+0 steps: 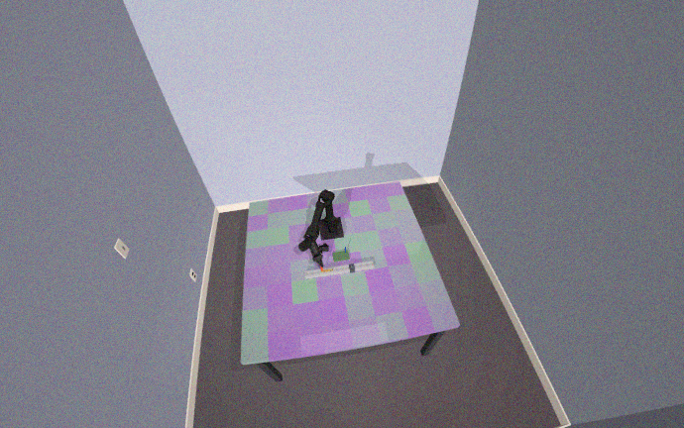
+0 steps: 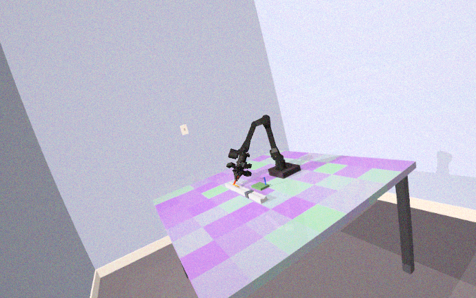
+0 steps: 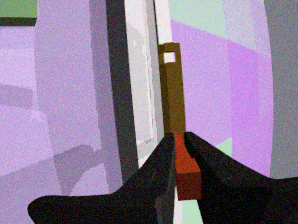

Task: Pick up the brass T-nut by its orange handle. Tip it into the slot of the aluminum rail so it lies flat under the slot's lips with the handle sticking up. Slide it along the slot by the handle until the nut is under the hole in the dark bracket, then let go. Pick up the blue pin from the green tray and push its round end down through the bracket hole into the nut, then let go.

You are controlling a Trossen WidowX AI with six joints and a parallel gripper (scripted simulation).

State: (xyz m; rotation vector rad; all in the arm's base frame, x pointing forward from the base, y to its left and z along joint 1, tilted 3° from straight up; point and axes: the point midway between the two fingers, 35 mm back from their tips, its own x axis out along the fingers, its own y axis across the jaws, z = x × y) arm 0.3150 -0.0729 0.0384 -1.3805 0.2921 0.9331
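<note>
Pale blue-gray walls point(image 1: 312, 90) point(image 2: 140, 87), dark floor point(image 1: 353, 382) point(image 2: 368, 252), cream baseboards point(image 1: 505, 302) point(image 2: 136, 256), purple-and-green patchwork table point(image 1: 322, 322) point(image 2: 245, 242) point(image 3: 215, 95)

We're seeing the brass T-nut point(image 1: 328, 269) point(image 2: 236, 185) point(image 3: 173, 92), long, square hole near its far end, overlapping the pale aluminum rail point(image 1: 314, 273) point(image 2: 258, 196) point(image 3: 137, 75) in view; orange handle point(image 1: 321, 268) point(image 2: 234, 182) point(image 3: 186, 160) gripped. We're seeing the dark bracket point(image 1: 351, 267) point(image 2: 248, 193) straddling the rail, blue pin point(image 1: 345, 249) point(image 2: 265, 181) standing upright on the green tray point(image 1: 340, 256) point(image 2: 259, 186) point(image 3: 17, 10).

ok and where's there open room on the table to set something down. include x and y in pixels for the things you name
Roomiest is the stretch on the far side of the rail point(image 1: 312, 273) point(image 2: 259, 197) from the arm's base point(image 1: 339, 234) point(image 2: 296, 169), out to the table edge. It's crowded between base and rail, around the green tray point(image 1: 341, 256) point(image 2: 259, 186) and gripper point(image 1: 321, 267) point(image 2: 236, 181).
</note>
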